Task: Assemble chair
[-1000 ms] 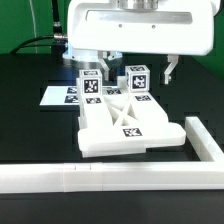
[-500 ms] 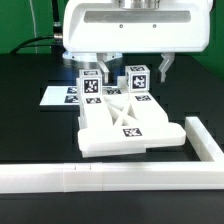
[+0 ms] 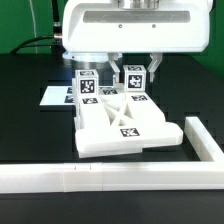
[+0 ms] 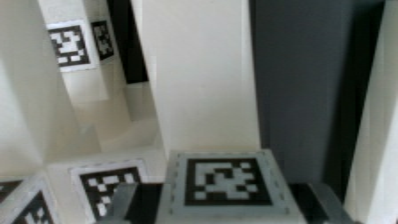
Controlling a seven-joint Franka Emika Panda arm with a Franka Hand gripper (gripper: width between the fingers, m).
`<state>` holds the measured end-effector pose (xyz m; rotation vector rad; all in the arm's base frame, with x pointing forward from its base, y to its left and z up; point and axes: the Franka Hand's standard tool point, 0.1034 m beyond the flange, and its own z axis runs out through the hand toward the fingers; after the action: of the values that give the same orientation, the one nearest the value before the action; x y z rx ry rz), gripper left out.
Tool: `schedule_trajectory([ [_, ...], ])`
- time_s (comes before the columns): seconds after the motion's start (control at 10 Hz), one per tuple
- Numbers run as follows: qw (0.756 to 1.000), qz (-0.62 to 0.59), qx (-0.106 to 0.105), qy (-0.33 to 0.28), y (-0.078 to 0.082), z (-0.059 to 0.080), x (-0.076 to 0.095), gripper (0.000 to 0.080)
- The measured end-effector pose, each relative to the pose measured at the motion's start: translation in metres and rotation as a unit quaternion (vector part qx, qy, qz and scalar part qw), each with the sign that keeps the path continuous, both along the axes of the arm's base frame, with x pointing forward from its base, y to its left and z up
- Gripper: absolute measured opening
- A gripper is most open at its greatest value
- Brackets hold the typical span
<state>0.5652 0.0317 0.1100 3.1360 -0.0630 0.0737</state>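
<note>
Now we see our pincer [image 3: 134,64] lowered over the black table [image 3: 30,130], its 2 fingers [image 3: 153,64] drawn close against the tagged upright piece [image 3: 134,77] of the chair, pinching it from both sides as far as the exterior view lets us judge. Just beside the pincer, toward the exterior view's left, stands a 2nd tagged upright piece [image 3: 88,84], apart from the fingers. Directly below and in front of the pincer lies the X-braced panel [image 3: 125,125], resting on the table with 1 square tag on its near face; the 2 uprights rise at its far edge. Behind the pincer's left-hand neighbour, flat on the table, lies the marker board [image 3: 55,97]. Well in front of the pincer, past the panel, runs the long white L-shaped rail [image 3: 110,178], its short leg turning up at the exterior view's right. From the wrist view we make out tall white chair surfaces [image 4: 196,75] close to the camera and a tagged face [image 4: 222,182]; the fingertips themselves cannot be told apart there.
</note>
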Motion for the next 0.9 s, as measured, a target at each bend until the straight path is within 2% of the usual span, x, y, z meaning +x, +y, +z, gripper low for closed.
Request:
schedule_trajectory([
  [0.6,0.974,-0.227,0.013,-0.001,0.0012,0.0000,0.0000,0.0269],
  [0.9,0.939,-0.342,0.025,-0.007,0.0012,-0.0009,-0.0003,0.0269],
])
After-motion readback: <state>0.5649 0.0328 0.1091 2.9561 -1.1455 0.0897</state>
